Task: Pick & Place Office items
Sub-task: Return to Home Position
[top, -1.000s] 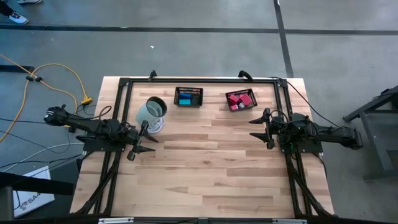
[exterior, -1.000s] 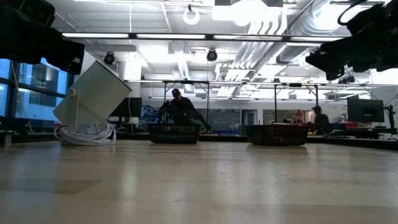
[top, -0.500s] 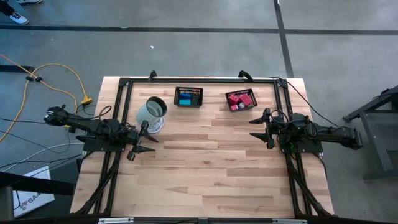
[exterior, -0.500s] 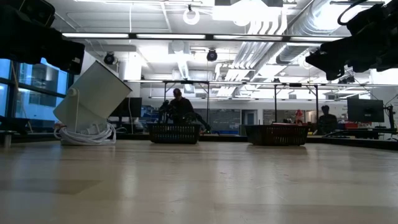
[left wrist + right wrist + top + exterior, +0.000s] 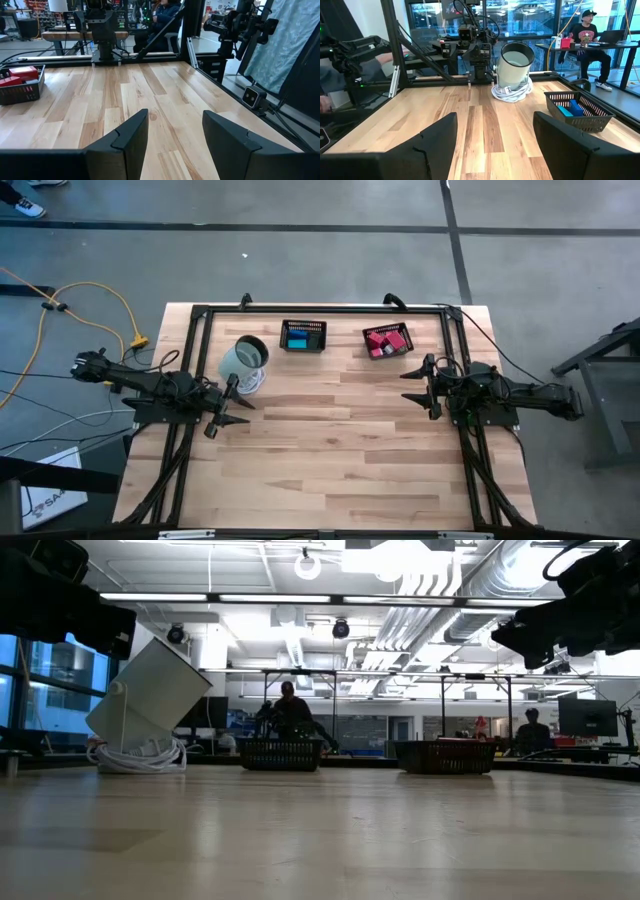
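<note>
The office items lie in two black mesh baskets near the table's far edge. Blue and teal pieces [image 5: 300, 338] fill the left basket [image 5: 303, 326]. Red and pink pieces [image 5: 381, 341] fill the right basket [image 5: 404, 332]. In the right wrist view the blue pieces [image 5: 571, 108] show inside their basket; in the left wrist view the red pieces [image 5: 19, 73] show inside theirs. My left gripper [image 5: 232, 406] hovers open at the table's left side. My right gripper [image 5: 418, 388] hovers open at the right side. Both are well clear of the baskets and hold nothing.
A pale cylinder [image 5: 243, 358] stands tilted on a coil of white cord [image 5: 138, 756] at the far left, close to my left gripper. Bare wood [image 5: 330, 450] spans the table's middle and near part. People sit and stand in the room beyond the table.
</note>
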